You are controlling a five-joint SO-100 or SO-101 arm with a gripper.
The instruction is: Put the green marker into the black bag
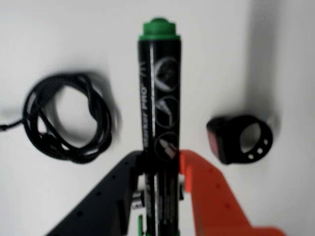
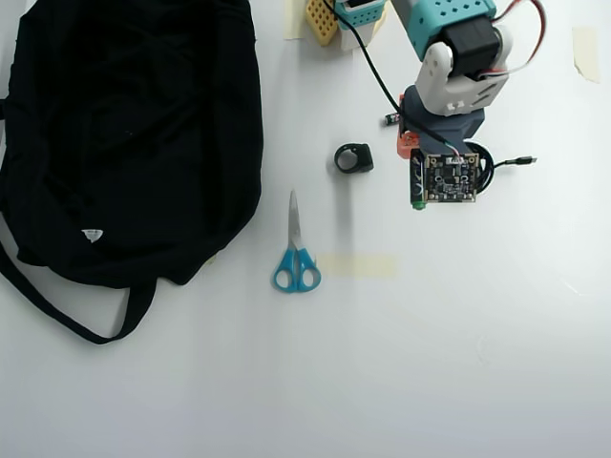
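From overhead, the arm hides most of the marker (image 2: pixel 417 202); only a green tip shows. The wrist view is blurred, but the claw (image 1: pixel 160 169) clamps the marker (image 1: pixel 159 98) by its barrel, above the table (image 1: pixel 275 59), between cable (image 1: pixel 66 118) and ring (image 1: pixel 241 138). The bag (image 2: pixel 134 134) lies well apart at the overhead view's left, its inside unseen.

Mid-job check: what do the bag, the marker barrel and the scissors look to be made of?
The black bag: soft matte fabric, judging by its creases and limp straps. The green marker: smooth, slightly glossy barrel with printed white markings and a green cap, probably plastic. The scissors: pale metallic-looking blades and blue handles, likely plastic.
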